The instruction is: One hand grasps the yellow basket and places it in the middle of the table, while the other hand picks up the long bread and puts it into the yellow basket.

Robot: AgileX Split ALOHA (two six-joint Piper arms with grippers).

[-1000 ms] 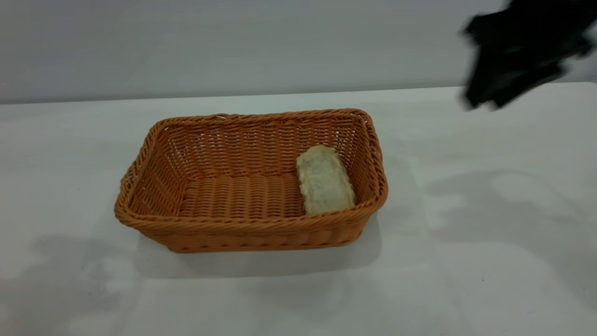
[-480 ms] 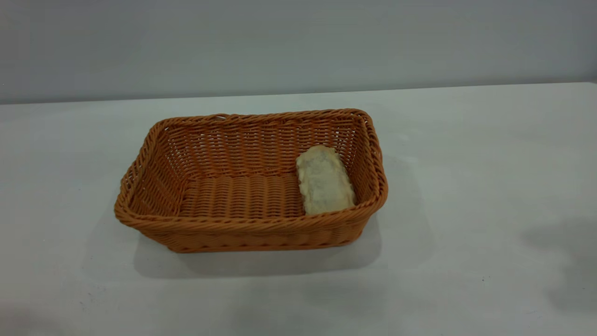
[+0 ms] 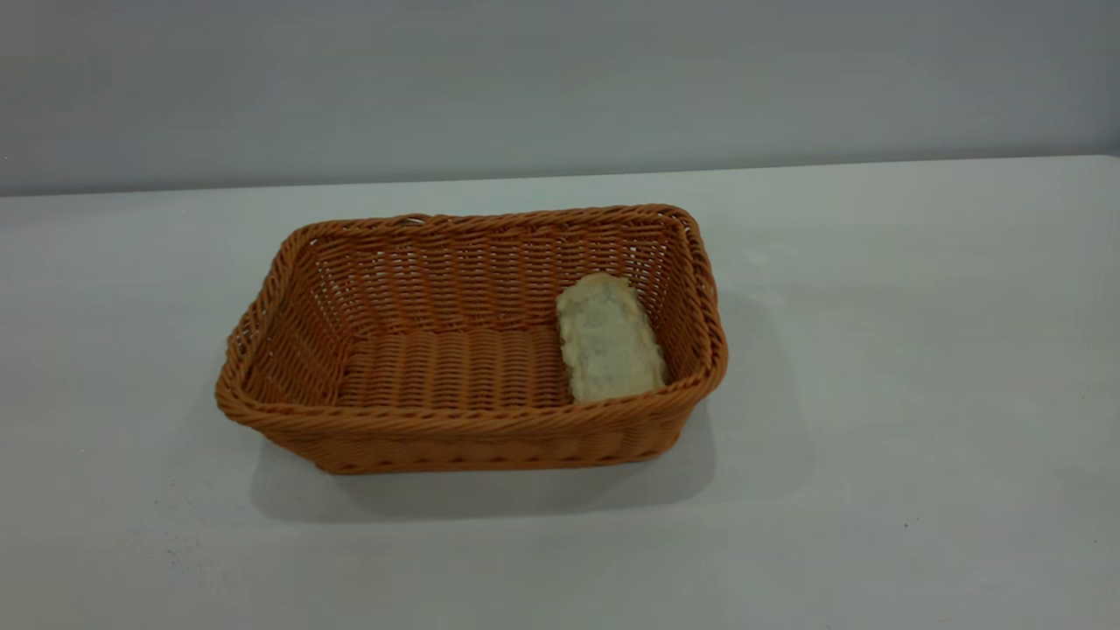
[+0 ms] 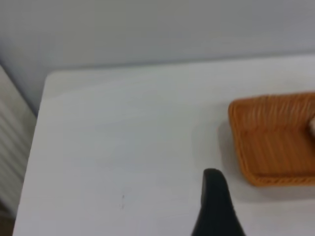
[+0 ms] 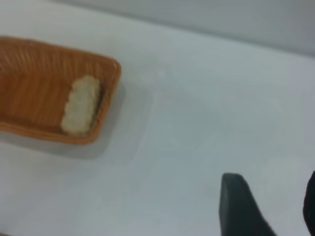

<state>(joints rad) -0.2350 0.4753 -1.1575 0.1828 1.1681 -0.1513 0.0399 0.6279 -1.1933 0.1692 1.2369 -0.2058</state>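
Observation:
The yellow basket (image 3: 464, 422) stands upright on the white table (image 3: 875, 350), near its middle. The long bread (image 3: 608, 341) lies inside it against the right end wall, pale underside up. Neither gripper shows in the exterior view. In the right wrist view my right gripper (image 5: 275, 196) is open and empty, above bare table well away from the basket (image 5: 29, 83) and the bread (image 5: 81, 104). In the left wrist view part of my left gripper (image 4: 216, 206) shows above bare table, apart from the basket's end (image 4: 275, 147).
A grey wall runs behind the table's far edge (image 3: 560, 179). The left wrist view shows the table's side edge (image 4: 37, 123) with a drop beyond it. Bare tabletop lies all round the basket.
The right gripper, seen blurred at the top right a second ago, has left the exterior view. The arm shadows on the table have faded. Basket and bread have not moved.

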